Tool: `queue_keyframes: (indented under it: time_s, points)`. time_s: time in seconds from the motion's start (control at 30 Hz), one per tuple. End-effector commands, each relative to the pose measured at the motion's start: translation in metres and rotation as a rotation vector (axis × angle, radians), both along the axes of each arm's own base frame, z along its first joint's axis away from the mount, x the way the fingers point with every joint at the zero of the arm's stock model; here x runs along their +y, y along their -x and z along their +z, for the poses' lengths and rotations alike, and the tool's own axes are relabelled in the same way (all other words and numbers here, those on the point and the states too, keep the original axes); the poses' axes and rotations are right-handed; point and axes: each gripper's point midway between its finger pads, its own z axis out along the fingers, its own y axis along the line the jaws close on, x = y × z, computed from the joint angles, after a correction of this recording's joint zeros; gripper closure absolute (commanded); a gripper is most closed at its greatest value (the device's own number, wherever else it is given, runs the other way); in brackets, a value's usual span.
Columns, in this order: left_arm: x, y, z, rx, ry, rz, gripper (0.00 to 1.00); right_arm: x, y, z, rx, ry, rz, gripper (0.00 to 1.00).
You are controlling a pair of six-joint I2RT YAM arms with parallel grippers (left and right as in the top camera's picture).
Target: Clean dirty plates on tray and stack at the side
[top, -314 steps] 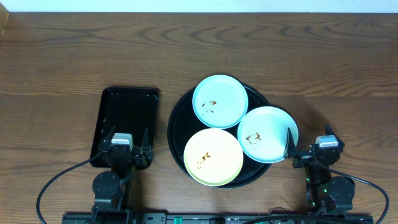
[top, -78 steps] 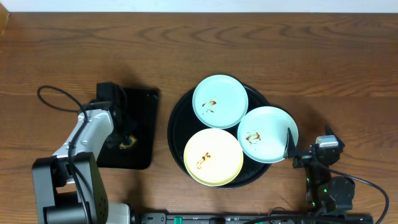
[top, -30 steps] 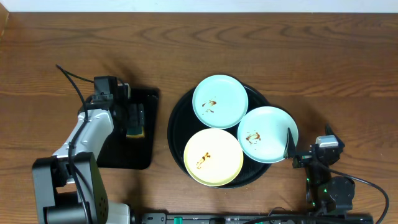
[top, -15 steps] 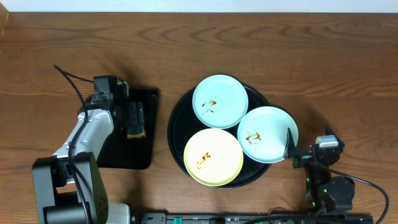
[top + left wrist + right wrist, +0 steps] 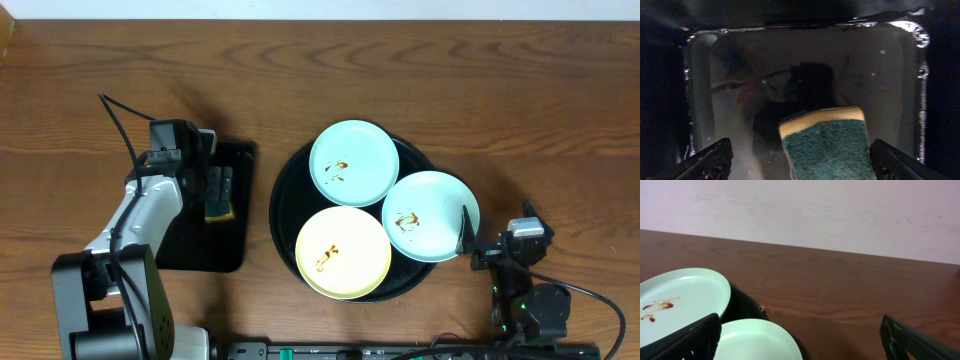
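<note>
Plates lay flat, smears up, on the tray; my left hand gaped over a sponge, right hand open beside them.

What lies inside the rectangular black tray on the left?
One sponge, green side up, with the open left gripper over it. Whatever lies under the sponge is covered and cannot be seen.

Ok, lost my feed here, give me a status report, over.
Left gripper open over sponge in rectangular tray. Right gripper open beside round tray. Three plates on it, smeared. Nothing obstructing.
</note>
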Motion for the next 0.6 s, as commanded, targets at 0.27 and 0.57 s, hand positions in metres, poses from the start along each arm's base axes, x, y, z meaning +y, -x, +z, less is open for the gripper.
queue_keyframes:
  time_s: [0.27, 0.57]
  points:
    - [-0.015, -0.004, 0.008, -0.018, 0.073, -0.039, 0.12, 0.002, 0.0, -0.001, 0.0, 0.012, 0.01, 0.01]
    - [-0.018, 0.032, -0.005, 0.145, 0.112, 0.048, 0.05, 0.002, 0.0, -0.001, 0.0, 0.012, 0.01, 0.01]
